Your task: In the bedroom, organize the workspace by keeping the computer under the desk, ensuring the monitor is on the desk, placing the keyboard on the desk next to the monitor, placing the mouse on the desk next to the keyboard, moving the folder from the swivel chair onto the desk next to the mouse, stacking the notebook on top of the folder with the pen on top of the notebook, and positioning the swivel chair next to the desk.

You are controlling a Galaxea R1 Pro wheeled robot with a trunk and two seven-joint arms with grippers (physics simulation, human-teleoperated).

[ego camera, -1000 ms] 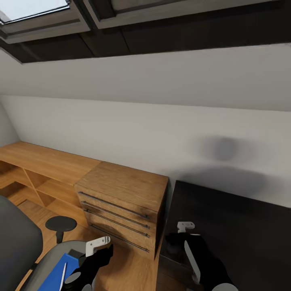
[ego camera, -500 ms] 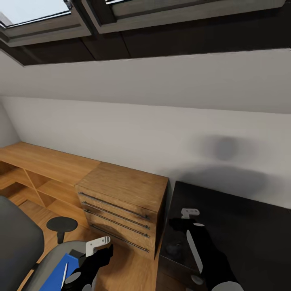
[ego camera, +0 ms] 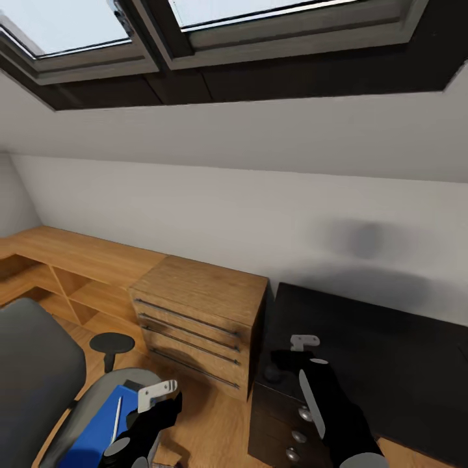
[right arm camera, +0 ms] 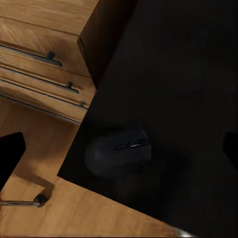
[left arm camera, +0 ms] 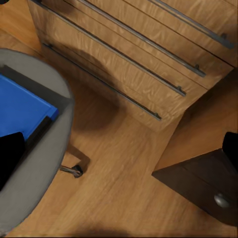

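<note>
L gripper [ego camera: 158,393]: I can't tell if open/closed; hangs over chair [ego camera: 36,370] seat edge.
Folder [ego camera: 97,429]: on chair seat, pen [ego camera: 116,413] lying on it. Risk: pen rolls off if I tilt folder on lift.
R gripper [ego camera: 303,340]: fingers look spread, holding nothing; above desk [ego camera: 390,351] corner.
Mouse [right arm camera: 118,151]: on desk, near corner edge. Risk: a nudge from R arm drops it to floor.
Cabinet [ego camera: 201,318]: beside desk. Risk: L arm clips it on transfer.

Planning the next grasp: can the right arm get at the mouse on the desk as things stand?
Probably yes. The mouse lies alone near the desk corner, right under the right gripper, whose fingers are spread wide, with nothing between.
</note>
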